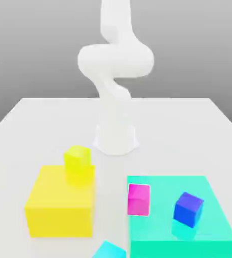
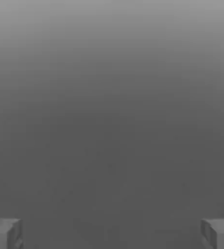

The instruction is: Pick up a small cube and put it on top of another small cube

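A small yellow-green cube [image 1: 77, 164] sits on the back edge of a large yellow block [image 1: 60, 209]. On the large teal block [image 1: 188, 237] rests a small blue cube [image 1: 188, 209]. A small magenta cube [image 1: 139, 199] stands at that block's left edge. A small cyan cube [image 1: 109, 250] lies on the table at the front. In the hand view my gripper [image 2: 112, 233] is open, its fingertips [image 2: 4, 233] far apart with nothing between them, facing plain grey background.
The white arm's base [image 1: 116, 136] stands at the middle of the white table [image 1: 32, 121], behind the two large blocks. A narrow gap runs between the yellow and teal blocks.
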Controlling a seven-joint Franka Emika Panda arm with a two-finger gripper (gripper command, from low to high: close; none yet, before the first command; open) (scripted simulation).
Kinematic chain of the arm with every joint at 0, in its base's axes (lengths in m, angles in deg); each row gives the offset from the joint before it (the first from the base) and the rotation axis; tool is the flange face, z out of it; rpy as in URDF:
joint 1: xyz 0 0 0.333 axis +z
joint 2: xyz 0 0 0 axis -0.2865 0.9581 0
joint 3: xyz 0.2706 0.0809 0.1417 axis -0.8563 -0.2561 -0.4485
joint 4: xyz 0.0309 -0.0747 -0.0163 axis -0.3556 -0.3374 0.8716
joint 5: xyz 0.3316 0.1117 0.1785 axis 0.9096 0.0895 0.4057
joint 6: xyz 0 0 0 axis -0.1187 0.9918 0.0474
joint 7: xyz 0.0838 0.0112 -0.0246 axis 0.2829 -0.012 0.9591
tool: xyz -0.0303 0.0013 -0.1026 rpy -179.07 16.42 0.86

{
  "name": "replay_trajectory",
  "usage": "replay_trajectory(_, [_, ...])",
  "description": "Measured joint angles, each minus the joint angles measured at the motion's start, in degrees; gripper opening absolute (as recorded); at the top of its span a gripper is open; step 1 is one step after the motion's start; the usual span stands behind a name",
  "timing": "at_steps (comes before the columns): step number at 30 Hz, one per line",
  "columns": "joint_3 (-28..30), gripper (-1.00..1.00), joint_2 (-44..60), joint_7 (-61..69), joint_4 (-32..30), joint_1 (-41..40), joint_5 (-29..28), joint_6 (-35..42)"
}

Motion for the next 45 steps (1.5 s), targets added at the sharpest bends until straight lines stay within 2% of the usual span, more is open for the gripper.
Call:
replay_trajectory(10, [-4.4,0.00,21.2,-12.2,-0.2,-5.2,-4.2,-6.2])
replay_trajectory(18, [-5.3,0.00,37.8,-21.5,-0.3,-6.9,-6.9,-11.0])
replay_trajectory(28, [-5.2,0.00,57.9,-28.8,-0.6,-7.0,-4.3,-17.5])
replay_trajectory(32, [-4.2,0.00,66.1,-30.2,0.6,-6.3,-5.1,-23.3])
replay_trajectory(33, [-3.8,-1.00,68.1,-30.5,1.0,-6.0,-5.5,-24.8])
replay_trajectory(40, [-3.8,-1.00,68.5,-30.6,1.1,-6.0,-5.6,-25.2])
replay_trajectory(45, [-5.5,-1.00,59.6,-28.8,-0.1,-6.9,-4.0,-18.2])
